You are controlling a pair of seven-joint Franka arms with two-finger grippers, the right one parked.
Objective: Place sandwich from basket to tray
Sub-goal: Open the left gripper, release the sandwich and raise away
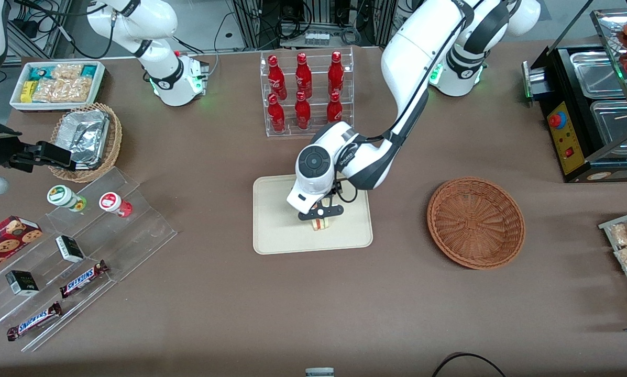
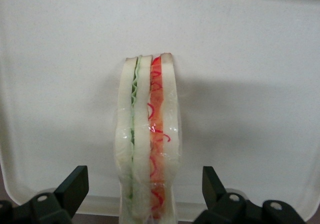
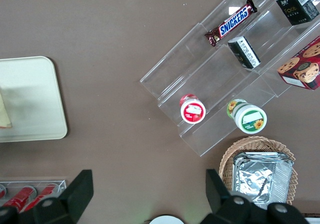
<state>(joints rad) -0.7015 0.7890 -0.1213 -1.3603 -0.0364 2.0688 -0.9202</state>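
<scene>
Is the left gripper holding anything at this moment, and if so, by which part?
Nothing is held. The gripper is open over the tray, its fingers standing apart from the sandwich on either side, with clear gaps; the sandwich stands on the tray.

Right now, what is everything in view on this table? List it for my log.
sandwich: one, pale bread with red and green layers, standing on the tray.
tray: one, cream, mid-table.
basket: one, reddish-brown wicker, beside the tray toward the working arm's end.
bottle rack: six red bottles, farther from the camera than the tray.
foil container: one, silver, in a lighter wicker basket toward the parked arm's end.
Snickers bars: two, on clear stepped shelves.
gripper: jaws open either side of the sandwich, not touching it.
</scene>
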